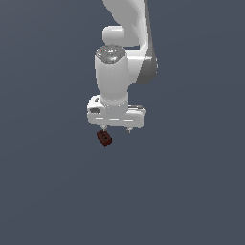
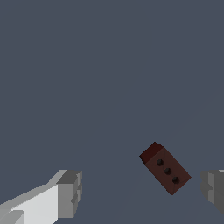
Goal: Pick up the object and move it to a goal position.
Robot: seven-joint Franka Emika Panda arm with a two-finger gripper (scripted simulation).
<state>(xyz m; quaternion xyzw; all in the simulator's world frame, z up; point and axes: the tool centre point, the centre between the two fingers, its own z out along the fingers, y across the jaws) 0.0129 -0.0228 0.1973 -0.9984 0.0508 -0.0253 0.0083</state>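
Note:
The object (image 1: 104,138) is a tiny dark reddish-brown brick. In the exterior view it sits just below the white gripper (image 1: 116,130), under the finger on that view's left. The wrist view shows the object (image 2: 166,168) lying at an angle, with three dark dimples on its upper face. It lies between the fingers of the gripper (image 2: 142,192), far closer to one grey fingertip (image 2: 213,188) than to the other (image 2: 70,192). Neither pad touches it. The jaws stand wide apart, so the gripper is open and holds nothing.
A plain dark grey-blue surface fills both views. The white arm (image 1: 124,57) rises straight up above the gripper. No other object, container or edge shows.

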